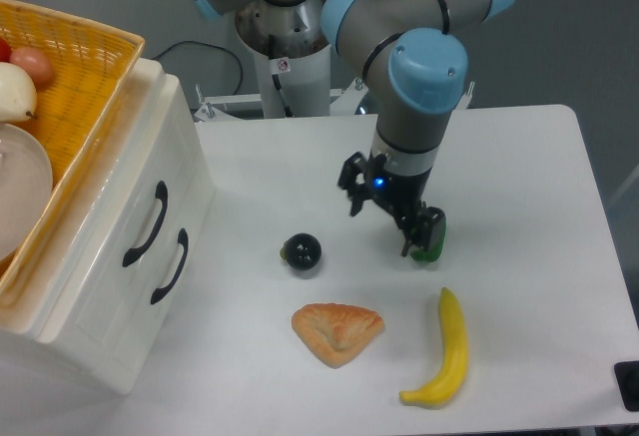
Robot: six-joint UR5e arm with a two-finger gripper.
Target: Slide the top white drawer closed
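Note:
The white drawer unit (120,286) stands at the left, its front facing right. The top white drawer (120,207) carries a black curved handle (147,222). The lower drawer front (130,306) has a like handle (171,266). Both fronts look about flush; I cannot tell whether the top one stands out a little. My gripper (384,224) hangs high over the table's middle, well right of the drawers, with its jaws apart and nothing between them. A small green object (433,246) sits on the table well below the right finger.
A yellow woven basket (85,67) with fruit and a white plate sits on top of the drawer unit. A black ball (302,251), a pastry (337,331) and a banana (446,348) lie on the table. A dark object (629,384) is at the right edge.

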